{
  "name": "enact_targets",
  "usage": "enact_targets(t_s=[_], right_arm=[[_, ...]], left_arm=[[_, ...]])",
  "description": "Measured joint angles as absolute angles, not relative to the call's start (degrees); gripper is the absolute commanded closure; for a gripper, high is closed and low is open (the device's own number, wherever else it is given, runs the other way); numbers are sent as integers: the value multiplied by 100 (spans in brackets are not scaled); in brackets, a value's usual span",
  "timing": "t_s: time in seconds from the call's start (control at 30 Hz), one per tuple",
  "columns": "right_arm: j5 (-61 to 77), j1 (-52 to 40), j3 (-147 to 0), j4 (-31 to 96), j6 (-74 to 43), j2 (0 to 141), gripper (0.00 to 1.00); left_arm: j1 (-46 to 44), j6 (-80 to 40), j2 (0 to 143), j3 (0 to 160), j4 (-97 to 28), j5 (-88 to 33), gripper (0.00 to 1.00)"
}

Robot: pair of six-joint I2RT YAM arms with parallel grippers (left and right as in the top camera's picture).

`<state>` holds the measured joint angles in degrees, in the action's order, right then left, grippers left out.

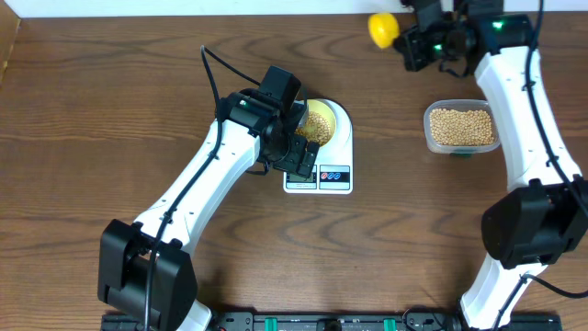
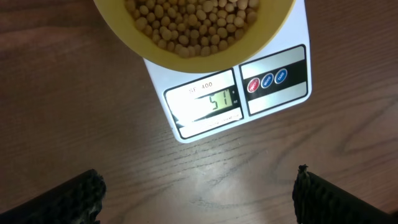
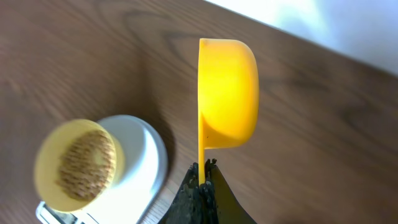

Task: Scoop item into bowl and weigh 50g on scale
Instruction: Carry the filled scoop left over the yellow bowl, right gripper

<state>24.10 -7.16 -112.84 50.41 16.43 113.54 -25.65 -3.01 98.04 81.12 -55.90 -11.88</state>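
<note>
The pale yellow bowl (image 1: 323, 107) stands on the white scale (image 1: 338, 147) and holds tan beans (image 1: 318, 125). In the left wrist view the bowl (image 2: 118, 30) with beans (image 2: 193, 22) sits above the scale's display (image 2: 214, 102), which reads 51. My left gripper (image 2: 199, 202) is open and empty, just in front of the scale; overhead it hovers at the scale's left front (image 1: 296, 152). My right gripper (image 1: 411, 41) is shut on the handle of the bright yellow scoop (image 1: 381, 28) at the table's far edge. The right wrist view shows the scoop (image 3: 227, 93) on its side, its inside hidden.
A clear plastic tub (image 1: 428, 124) holding more beans (image 1: 462, 127) stands to the right of the scale. The right wrist view also shows the bowl (image 3: 45, 155) and scale (image 3: 146, 155) at lower left. The table's far edge is just behind the scoop.
</note>
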Motion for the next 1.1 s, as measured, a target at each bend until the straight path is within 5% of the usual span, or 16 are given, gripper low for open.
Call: enact_targets(t_s=[0.47,1.1], right_arm=[[2593,-1203,-11284,5113,2036,11354,99],[2915,-1570,-11286,5940,2797,11354,99]], left_arm=[[-2565,-303,9804,8108,-4958,-1188,2],[-2565,-123,8477,8099,-5916,-1369,2]])
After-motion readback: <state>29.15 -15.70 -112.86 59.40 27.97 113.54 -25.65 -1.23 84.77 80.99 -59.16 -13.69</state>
